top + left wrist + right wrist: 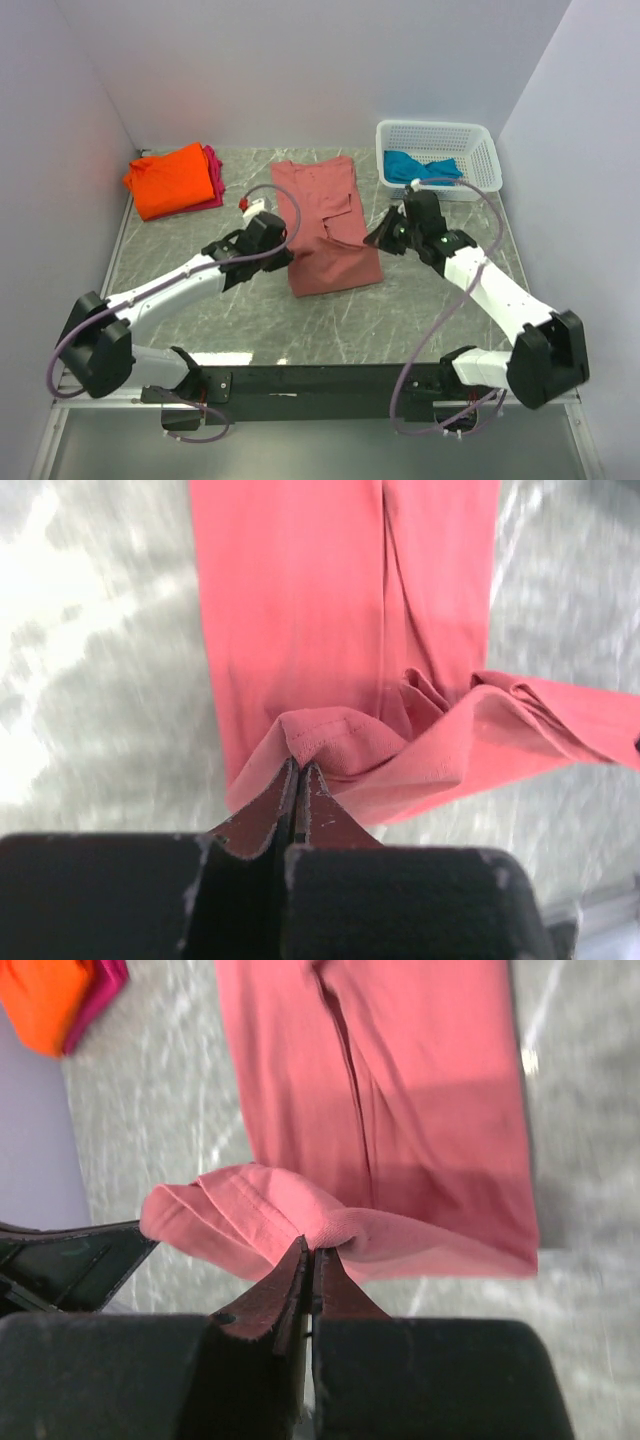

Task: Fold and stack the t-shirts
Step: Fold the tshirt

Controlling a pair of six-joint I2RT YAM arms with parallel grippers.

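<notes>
**Ana:** Start closest to the arm bases. What are the two grippers doing?

**Ben:** The left gripper (300, 780) is pressed closed on the near left corner of the salmon-pink t-shirt (325, 215). A stitched hem is pinched between its jaws. The right gripper (308, 1260) is closed just as tightly on a fold of the same shirt at its near right side.

**Ana:** So both hold the one shirt. How does the cloth sit between them?

**Ben:** It is raised and bunched at the near end, with soft folds running from one gripper across to the other. Beyond that it lies flat on the grey marbled worktop (420, 320).

**Ana:** Where on the worktop?

**Ben:** About the middle, as a long strip running away from the arms. A lengthwise crease goes down it.

**Ana:** And further back?

**Ben:** At the far left the orange t-shirt (168, 182) lies folded. The magenta t-shirt (214, 172) is under it, showing only along its right edge. That pile is well apart from the pink shirt.

**Ana:** The far right?

**Ben:** A white mesh basket (487, 160) stands by the back wall. The teal t-shirt (415, 164) lies crumpled inside it.
</notes>
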